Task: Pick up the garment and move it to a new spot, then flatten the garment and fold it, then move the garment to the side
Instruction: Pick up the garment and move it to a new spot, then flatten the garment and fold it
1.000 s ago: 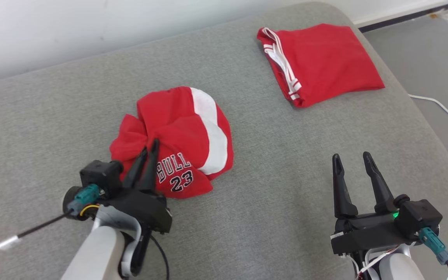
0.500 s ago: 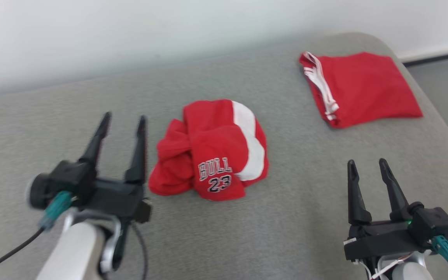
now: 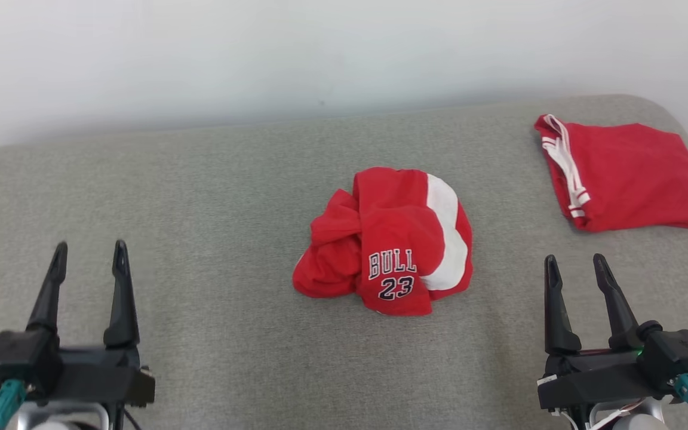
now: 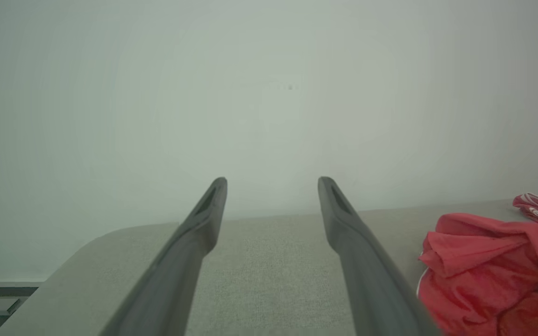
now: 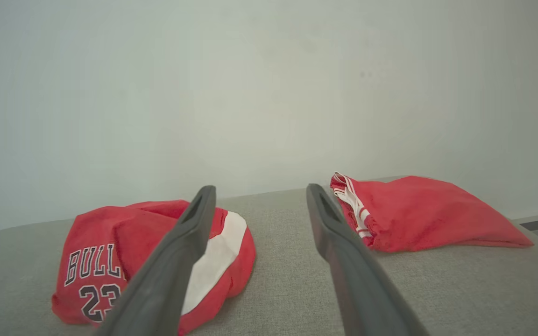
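Note:
The garment [image 3: 389, 242] is a crumpled red piece with a white stripe and "BULL 23" lettering, heaped at the middle of the grey padded table [image 3: 218, 197]. It shows at the right edge of the left wrist view [image 4: 493, 266] and at the lower left of the right wrist view [image 5: 105, 261]. My left gripper [image 3: 88, 254] stands open at the lower left, well apart from the garment, with nothing between its fingers [image 4: 203, 219]. My right gripper [image 3: 577, 266] stands open at the lower right, also empty and apart from the cloth.
A folded red garment with white trim [image 3: 624, 173] lies at the table's far right corner, also seen in the right wrist view [image 5: 418, 214]. A pale wall [image 3: 320, 54] runs behind the table. Floor shows past the table's right edge.
My left gripper let go of the crumpled garment, opened, and drew back to the lower left. The head camera swung, shifting the whole picture rightward. The right gripper stayed open.

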Robot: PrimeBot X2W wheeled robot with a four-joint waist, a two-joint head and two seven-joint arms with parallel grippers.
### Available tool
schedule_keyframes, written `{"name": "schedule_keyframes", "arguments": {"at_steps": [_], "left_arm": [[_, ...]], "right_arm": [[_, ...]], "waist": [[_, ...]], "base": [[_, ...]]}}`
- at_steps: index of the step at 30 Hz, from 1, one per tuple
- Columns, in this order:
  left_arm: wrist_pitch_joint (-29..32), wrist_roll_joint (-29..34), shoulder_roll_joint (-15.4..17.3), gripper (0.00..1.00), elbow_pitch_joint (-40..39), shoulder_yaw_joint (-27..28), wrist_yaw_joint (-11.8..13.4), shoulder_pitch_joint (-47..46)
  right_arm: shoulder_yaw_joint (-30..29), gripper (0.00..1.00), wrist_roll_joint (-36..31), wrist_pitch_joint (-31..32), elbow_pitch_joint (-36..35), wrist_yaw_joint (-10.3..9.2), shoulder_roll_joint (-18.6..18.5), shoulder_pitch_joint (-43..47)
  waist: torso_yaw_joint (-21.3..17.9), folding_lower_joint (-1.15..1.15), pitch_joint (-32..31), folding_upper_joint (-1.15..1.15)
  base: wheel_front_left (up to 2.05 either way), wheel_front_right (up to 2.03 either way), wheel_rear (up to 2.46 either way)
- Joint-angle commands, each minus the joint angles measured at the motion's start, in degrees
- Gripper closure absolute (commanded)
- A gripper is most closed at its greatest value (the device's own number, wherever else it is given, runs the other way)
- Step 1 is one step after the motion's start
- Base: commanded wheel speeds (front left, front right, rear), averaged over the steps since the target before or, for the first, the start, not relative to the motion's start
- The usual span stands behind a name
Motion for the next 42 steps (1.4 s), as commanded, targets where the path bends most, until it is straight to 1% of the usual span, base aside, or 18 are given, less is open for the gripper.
{"name": "schedule_keyframes", "arguments": {"at_steps": [1,7,15,18,22,28,42], "left_arm": [[-0.8,-0.3,-0.4,0.0,-0.7,0.4,0.5,2.2],[-2.1,1.1,-1.3,0.0,0.3,0.0,1.0,5.9],[-2.8,1.2,-3.4,0.0,0.2,2.6,1.8,8.8],[-2.9,1.7,-3.9,0.0,0.2,3.6,1.4,9.6],[-2.8,3.7,-3.6,0.0,1.4,3.0,1.4,10.1],[-2.6,4.9,-3.6,0.0,2.8,2.0,1.8,9.7],[0.3,4.1,-2.8,0.0,3.5,1.3,2.2,9.6]], "right_arm": [[-0.1,0.0,0.2,-0.4,0.1,-0.12,0.1,0.9],[-0.2,0.0,0.5,-0.6,0.5,-0.12,0.1,1.0],[-0.2,0.0,0.5,-0.6,0.8,-0.12,0.1,1.3],[-0.1,0.0,0.6,-0.5,1.1,-0.11,0.1,1.6],[0.1,0.0,0.7,-0.3,1.5,-0.12,0.1,1.8],[0.3,0.0,0.6,0.2,1.8,-0.12,0.1,2.1],[0.8,0.0,0.1,2.2,1.4,-0.12,0.1,3.0]], "waist": [[1.1,0.01,-0.3,0.0],[1.6,0.01,-0.2,0.0],[1.6,0.01,-0.5,0.0],[1.7,0.01,-0.8,0.0],[1.8,0.01,-1.3,0.0],[1.9,0.01,-2.4,0.0],[2.5,0.01,-3.8,0.0]], "base": [[0.0,0.0,0.0],[0.0,0.0,0.0],[0.0,0.0,0.0],[0.0,0.0,0.0],[0.0,0.0,0.0],[0.0,0.0,0.0],[0.0,0.0,0.0]]}}
